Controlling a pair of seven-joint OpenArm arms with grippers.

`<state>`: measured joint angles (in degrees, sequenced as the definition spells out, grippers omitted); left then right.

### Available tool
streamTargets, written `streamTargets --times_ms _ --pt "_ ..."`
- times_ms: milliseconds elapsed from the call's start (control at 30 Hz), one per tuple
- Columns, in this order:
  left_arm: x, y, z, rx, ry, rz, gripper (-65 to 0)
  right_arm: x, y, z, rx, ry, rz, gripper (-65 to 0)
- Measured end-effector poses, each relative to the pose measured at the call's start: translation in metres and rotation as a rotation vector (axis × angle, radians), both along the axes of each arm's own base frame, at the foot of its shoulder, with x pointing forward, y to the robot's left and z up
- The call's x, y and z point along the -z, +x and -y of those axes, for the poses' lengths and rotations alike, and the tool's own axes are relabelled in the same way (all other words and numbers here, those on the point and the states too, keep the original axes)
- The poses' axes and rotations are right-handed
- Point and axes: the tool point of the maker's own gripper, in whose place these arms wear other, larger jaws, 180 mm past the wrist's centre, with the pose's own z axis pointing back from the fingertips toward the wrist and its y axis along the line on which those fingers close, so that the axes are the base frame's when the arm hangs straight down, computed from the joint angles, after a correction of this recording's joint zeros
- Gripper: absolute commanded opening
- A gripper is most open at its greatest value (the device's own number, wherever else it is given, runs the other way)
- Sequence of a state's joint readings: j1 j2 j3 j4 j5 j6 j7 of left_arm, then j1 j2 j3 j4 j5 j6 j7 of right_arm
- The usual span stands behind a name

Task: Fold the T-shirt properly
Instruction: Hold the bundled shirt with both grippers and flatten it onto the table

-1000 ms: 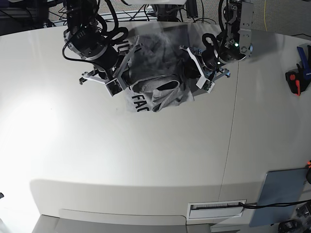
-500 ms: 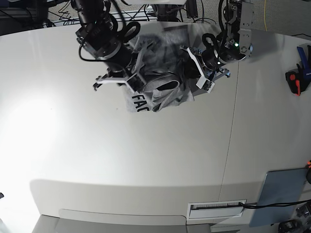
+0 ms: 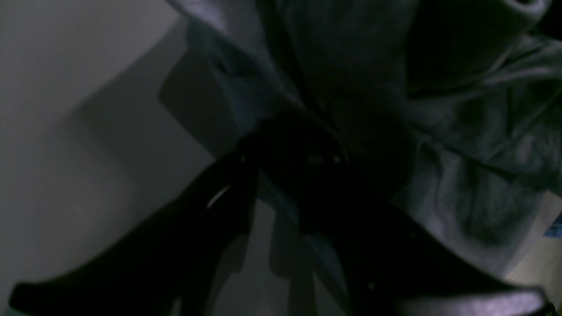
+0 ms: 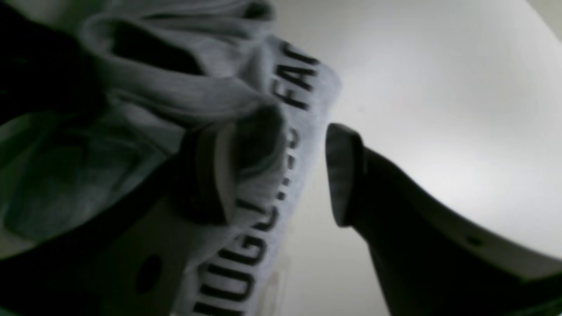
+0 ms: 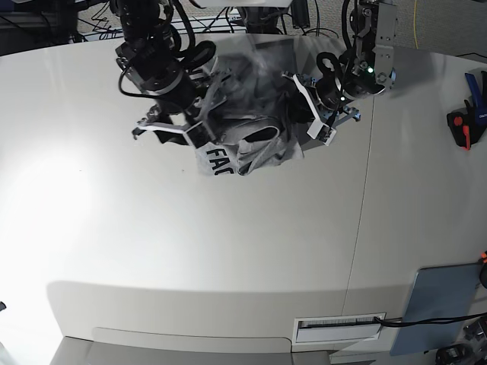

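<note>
White tabletop (image 5: 228, 251) fills the view, seam running near-to-far on the right; cables and rig frames behind the far edge. Grey panel (image 5: 441, 304) at near-right corner, red/black tool (image 5: 462, 128) at right edge. T-shirt (image 5: 243, 122) bunched at far centre, lettering side showing at its near-left. Right pincer (image 4: 281, 171) wide apart, cloth beneath one finger. Left pincer (image 5: 323, 114) at shirt's right edge, part open.

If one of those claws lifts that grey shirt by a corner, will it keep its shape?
Probably not. The T-shirt lies bunched in soft rolls and creases, so it would likely sag and unfold. Its printed edge lies flat on the table below the right gripper, suggesting light, floppy cloth.
</note>
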<state>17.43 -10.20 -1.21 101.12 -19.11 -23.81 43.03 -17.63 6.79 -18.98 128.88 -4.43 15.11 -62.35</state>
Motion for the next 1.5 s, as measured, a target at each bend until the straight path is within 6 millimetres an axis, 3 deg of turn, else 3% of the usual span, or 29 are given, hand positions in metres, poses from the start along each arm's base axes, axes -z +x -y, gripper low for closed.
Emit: streamTargets --times_ms 200,467,633,700,833,967,1067,1167,1367,1500 --pt "0.0 0.0 0.0 0.0 0.0 0.0 -48.8 0.004 -0.002 0.014 0.06 0.079 -0.066 -33.4" --pt "0.0 0.0 0.0 0.0 0.0 0.0 -48.8 0.008 -0.013 -0.002 0.033 0.192 -0.122 -33.4" --pt "0.0 0.0 0.0 0.0 0.0 0.0 -48.8 0.047 -0.02 0.001 0.052 0.189 -0.235 -33.6" --pt "0.0 0.0 0.0 0.0 0.0 0.0 -48.8 0.054 -0.021 0.0 0.032 0.181 -0.251 -38.3" --pt "0.0 0.0 0.0 0.0 0.0 0.0 -48.8 0.046 -0.013 -0.005 0.015 0.205 -0.223 -56.8" --pt "0.0 0.0 0.0 0.0 0.0 0.0 -48.8 0.035 -0.013 -0.008 -0.012 0.2 -0.199 -63.3" --pt "0.0 0.0 0.0 0.0 0.0 0.0 -48.8 0.018 -0.019 -0.021 -0.081 0.197 -0.175 -63.3" --pt "-0.001 0.001 0.0 0.0 0.001 0.003 -48.8 0.004 -0.032 -0.052 -0.18 0.254 -0.17 -63.3" --pt "-0.006 0.007 0.003 0.034 -0.001 0.031 -48.8 0.0 -0.087 -0.119 -0.44 0.335 -0.248 -63.3" --pt "-0.006 0.007 0.003 0.034 0.0 0.03 -48.8 -0.004 -0.1 -0.136 -0.505 0.347 -0.243 -63.0"
